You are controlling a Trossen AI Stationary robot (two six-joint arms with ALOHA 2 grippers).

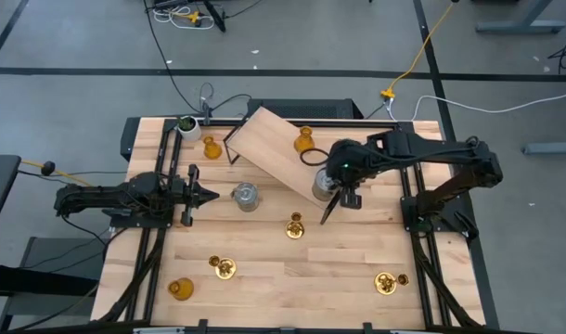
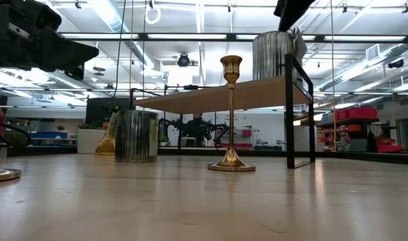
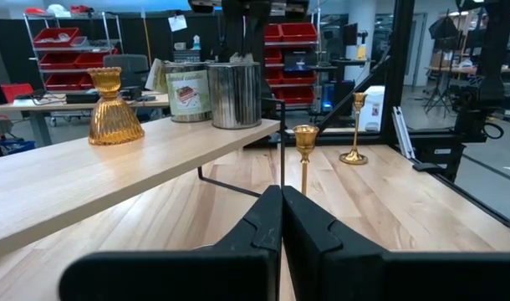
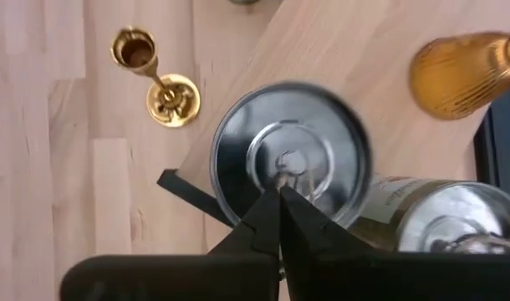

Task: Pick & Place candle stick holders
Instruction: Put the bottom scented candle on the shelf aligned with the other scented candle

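Observation:
A tilted wooden shelf (image 1: 264, 148) on black legs stands at the table's far middle. On it are an amber holder (image 1: 304, 141), a silver cylinder (image 4: 288, 155) and a labelled silver cylinder (image 4: 439, 213). My right gripper (image 4: 280, 191) is shut and points steeply down at the small handle on the first cylinder's closed top, touching it in the low view. On the table stand another silver cylinder (image 1: 246, 196), three brass sticks (image 1: 295, 226) (image 1: 225, 268) (image 1: 386, 282) and two amber holders (image 1: 179, 289) (image 1: 211, 147). My left gripper (image 1: 212, 195) waits shut at the table's left, level.
A small white pot with a green plant (image 1: 186, 125) stands at the far left corner. The shelf's black leg frame (image 2: 289, 110) rises beside the middle brass stick (image 2: 231, 114). Bare wood lies along the near edge between the brass sticks.

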